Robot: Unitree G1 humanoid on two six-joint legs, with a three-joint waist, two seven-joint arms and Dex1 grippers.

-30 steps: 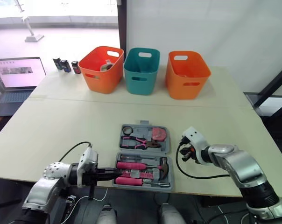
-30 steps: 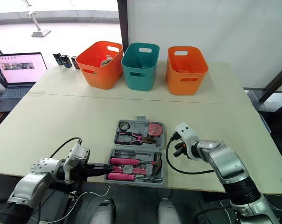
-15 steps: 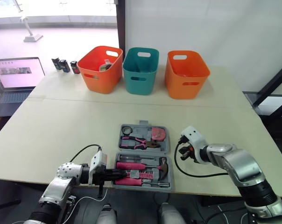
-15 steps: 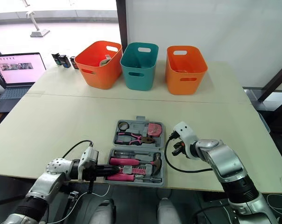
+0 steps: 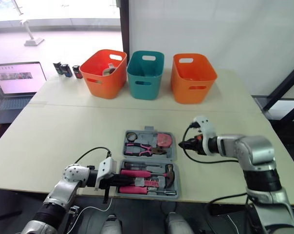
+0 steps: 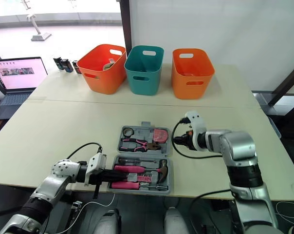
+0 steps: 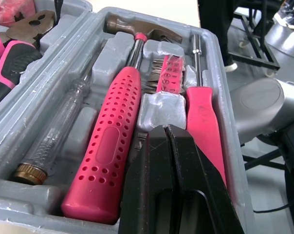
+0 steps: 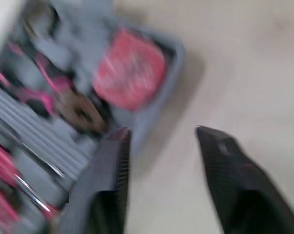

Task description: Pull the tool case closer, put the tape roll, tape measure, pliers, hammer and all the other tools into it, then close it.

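Observation:
The grey tool case [image 5: 175,155] lies open near the table's front edge. Its far half holds the black tape roll [image 5: 132,135], the pliers [image 5: 142,147] and the pink tape measure [image 5: 165,140]. In the near half lie the pink-handled hammer [image 7: 110,141] and a pink screwdriver [image 7: 203,126]. My left gripper [image 5: 120,179] is shut, its tips reaching over the case's near-left edge, between the hammer handle and the screwdriver. My right gripper [image 8: 159,134] is open beside the right edge of the far half, one finger [image 8: 113,161] over the case rim and the other over bare table.
Two orange baskets [image 5: 105,72] [image 5: 192,77] and a teal basket [image 5: 145,74] stand in a row at the back. A laptop [image 5: 18,80] and small dark items [image 5: 66,69] sit at the far left. Bare table surrounds the case.
My right gripper has swung up toward the case's right edge and opened. My left gripper has slid right, further over the case's near half.

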